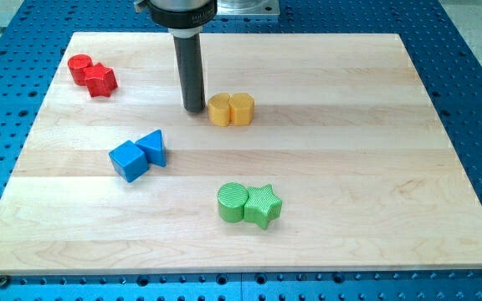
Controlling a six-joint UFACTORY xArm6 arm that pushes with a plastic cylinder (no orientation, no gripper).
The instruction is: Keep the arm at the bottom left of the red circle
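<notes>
The rod's lower end, my tip (194, 109), is seen resting on the wooden board (333, 226) toward the far centre, just left of the yellow pair: a yellow heart (220, 109) touching a yellow hexagon-ish block (242, 109). Whether the tip touches the yellow heart can't be told; it is v. close. No gripper is fitted, so no open/closed state can be given; only a plain rod is shown.

The task's thing, the red circle (79, 68), is found at the far left of the board, touching a red star-like block (101, 80) on its right/near side. Tip & red circle are well apart, w/ bare board between them.

Progress, as judged: target spot (near-left of the red circle) is not yet reached. The tip is placed to the right of the red pair and a bit nearer. What's left: a long slide leftward, passing on the near side of the red star, is needed, then a hold just near-left of the circle w/o nudging it.

Elsewhere: a blue cube (129, 160) & blue triangle (153, 147) are seen left-centre, touching; a green circle (233, 202) & green star (264, 205) at near-centre, touching. Neither pair is judged to be in the likely path.
</notes>
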